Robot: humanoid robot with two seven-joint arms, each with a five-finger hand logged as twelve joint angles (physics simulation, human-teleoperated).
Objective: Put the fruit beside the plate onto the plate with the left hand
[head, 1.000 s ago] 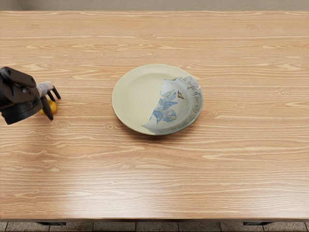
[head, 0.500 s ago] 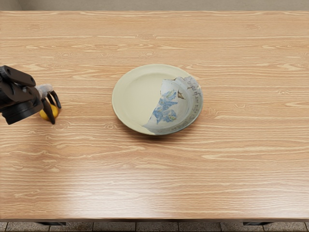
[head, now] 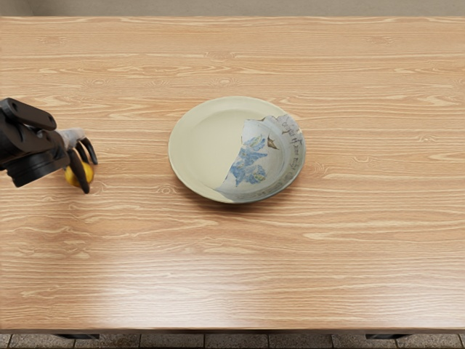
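Note:
A small yellow fruit (head: 75, 175) sits low over the table at the far left, mostly covered by my left hand (head: 80, 164). The hand's dark fingers (head: 89, 150) curl around and over the fruit, so only a sliver of yellow shows between them. The left forearm enters from the left edge. A round cream plate (head: 203, 138) with a blue and grey pattern on its right half lies at the table's centre, well to the right of the hand. No right arm shows.
The wooden table (head: 290, 254) fills the view, with bare wood between the hand and the plate. Its front edge runs along the bottom of the picture.
My left hand has crept a little right and toward the front, and its fingers have closed further around the fruit, which moved along with it. The plate has stayed put.

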